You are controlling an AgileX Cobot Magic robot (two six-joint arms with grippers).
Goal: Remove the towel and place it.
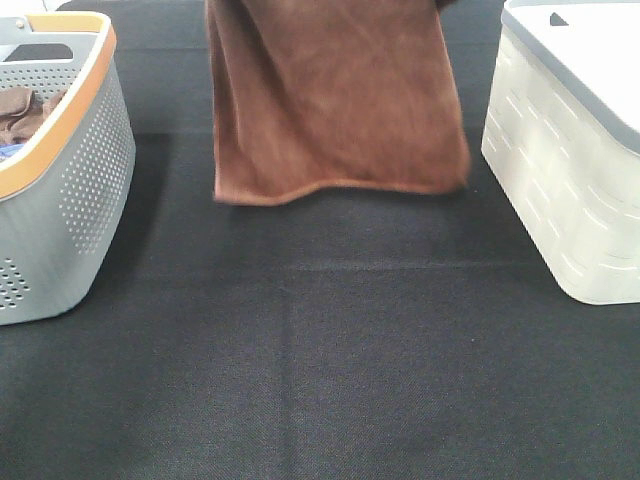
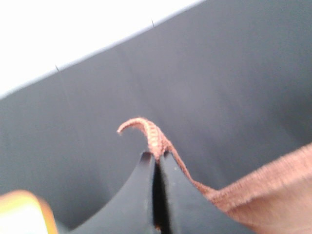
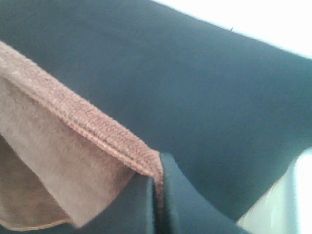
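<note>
The rust-brown towel (image 1: 335, 100) hangs spread out in the air over the far middle of the black table, its stitched lower hem free above the cloth. Both grippers are above the top edge of the exterior high view and do not show there. In the left wrist view my left gripper (image 2: 157, 158) is shut on a corner of the towel (image 2: 151, 134), with the stitched edge (image 2: 263, 178) running away from it. In the right wrist view my right gripper (image 3: 157, 170) is shut on the other upper corner of the towel (image 3: 73, 146).
A grey perforated basket (image 1: 75, 190) with an orange rim stands at the left, holding a duller brown bunched cloth (image 1: 25, 112). A white open bin (image 1: 575, 160) stands at the right. The black table cloth (image 1: 320, 360) lies between them.
</note>
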